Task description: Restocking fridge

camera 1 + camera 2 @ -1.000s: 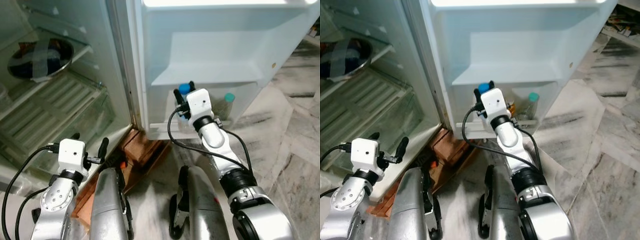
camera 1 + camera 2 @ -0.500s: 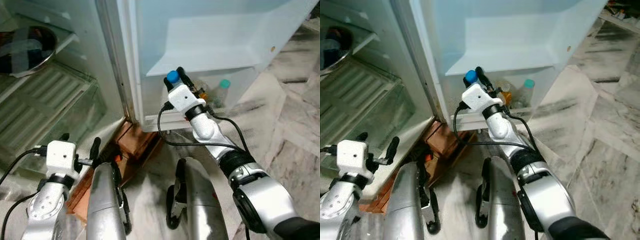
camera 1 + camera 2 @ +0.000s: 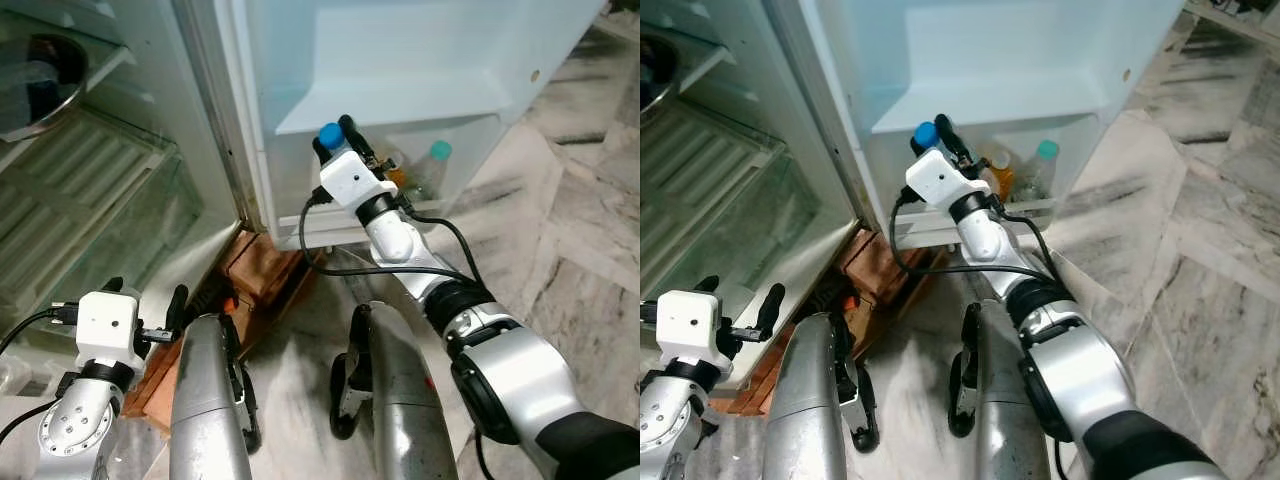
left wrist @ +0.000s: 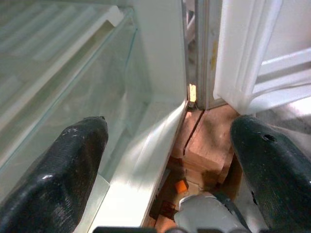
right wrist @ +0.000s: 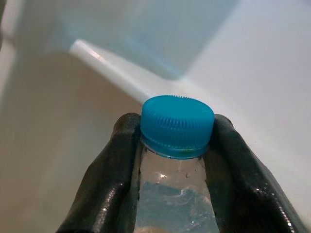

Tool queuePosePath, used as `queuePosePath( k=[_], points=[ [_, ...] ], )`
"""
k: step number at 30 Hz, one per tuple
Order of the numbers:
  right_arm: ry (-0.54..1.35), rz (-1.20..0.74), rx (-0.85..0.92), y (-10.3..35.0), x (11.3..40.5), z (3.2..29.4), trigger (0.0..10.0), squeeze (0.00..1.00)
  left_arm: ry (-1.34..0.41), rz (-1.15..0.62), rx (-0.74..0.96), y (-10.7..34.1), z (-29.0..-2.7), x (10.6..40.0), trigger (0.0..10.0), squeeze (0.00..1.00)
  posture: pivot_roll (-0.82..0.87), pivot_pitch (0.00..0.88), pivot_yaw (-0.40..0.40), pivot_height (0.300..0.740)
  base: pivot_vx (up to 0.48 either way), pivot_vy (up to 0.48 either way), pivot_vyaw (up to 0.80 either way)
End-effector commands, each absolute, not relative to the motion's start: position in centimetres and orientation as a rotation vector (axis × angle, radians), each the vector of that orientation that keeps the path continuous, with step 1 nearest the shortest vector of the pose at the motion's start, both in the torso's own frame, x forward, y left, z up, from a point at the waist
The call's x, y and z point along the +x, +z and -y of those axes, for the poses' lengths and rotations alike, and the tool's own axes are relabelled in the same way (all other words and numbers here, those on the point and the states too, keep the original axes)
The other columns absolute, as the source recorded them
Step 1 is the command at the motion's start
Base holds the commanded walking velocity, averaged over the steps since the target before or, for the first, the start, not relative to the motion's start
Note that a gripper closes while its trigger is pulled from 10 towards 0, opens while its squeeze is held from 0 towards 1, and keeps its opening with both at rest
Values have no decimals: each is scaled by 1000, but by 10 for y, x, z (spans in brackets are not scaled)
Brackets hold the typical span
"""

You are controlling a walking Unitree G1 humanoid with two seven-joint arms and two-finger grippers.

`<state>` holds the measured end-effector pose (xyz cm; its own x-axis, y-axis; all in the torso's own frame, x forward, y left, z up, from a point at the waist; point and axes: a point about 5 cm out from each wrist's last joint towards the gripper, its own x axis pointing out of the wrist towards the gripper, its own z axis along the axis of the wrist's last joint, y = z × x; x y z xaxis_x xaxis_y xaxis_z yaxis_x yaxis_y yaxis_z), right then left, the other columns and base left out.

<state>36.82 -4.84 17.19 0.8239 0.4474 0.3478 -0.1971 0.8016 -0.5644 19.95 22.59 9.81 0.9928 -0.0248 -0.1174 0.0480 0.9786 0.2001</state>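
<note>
Clear plastic water bottle with blue ribbed cap [image 5: 177,127] sits clamped at the neck in the right hand [image 3: 335,140], black fingers [image 5: 116,179] pressed to both sides. The hand holds it up at the white fridge door's lower shelf [image 3: 330,228]. Just beyond the hand in that shelf: an orange-liquid bottle [image 3: 396,174] and a teal-capped bottle [image 3: 432,165] (upright). Left hand [image 4: 165,145] spread wide, gripping nothing, low by the fridge's glass drawer front [image 4: 97,97] and wooden blocks [image 4: 206,145].
</note>
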Motion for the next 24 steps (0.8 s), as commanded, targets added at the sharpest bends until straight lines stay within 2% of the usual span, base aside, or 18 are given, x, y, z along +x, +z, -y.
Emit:
queuePosePath(
  k=[1,6,12,15,21,24],
  points=[
    [399,445,-496,167,367,41,10000,0,-29,-121,213,101,-229,197,10000,0,217,340,-33,554,0,0,0],
    [402,449,-390,171,365,35,10000,0,-15,-104,216,105,-229,199,10000,0,212,342,-47,554,0,0,0],
    [316,457,-334,172,368,55,10000,0,34,-112,205,105,-229,183,10000,0,203,364,-98,554,0,0,0],
    [338,493,-372,176,367,53,10000,0,34,-121,201,101,-230,183,10000,0,190,368,-108,554,0,0,0],
    [386,588,-365,194,366,46,10000,0,39,-100,177,104,-221,192,10000,0,170,361,-130,509,0,0,0],
    [389,599,-393,195,366,43,10000,0,38,-101,176,103,-220,190,10000,0,169,358,-131,509,0,0,0]
  ],
)
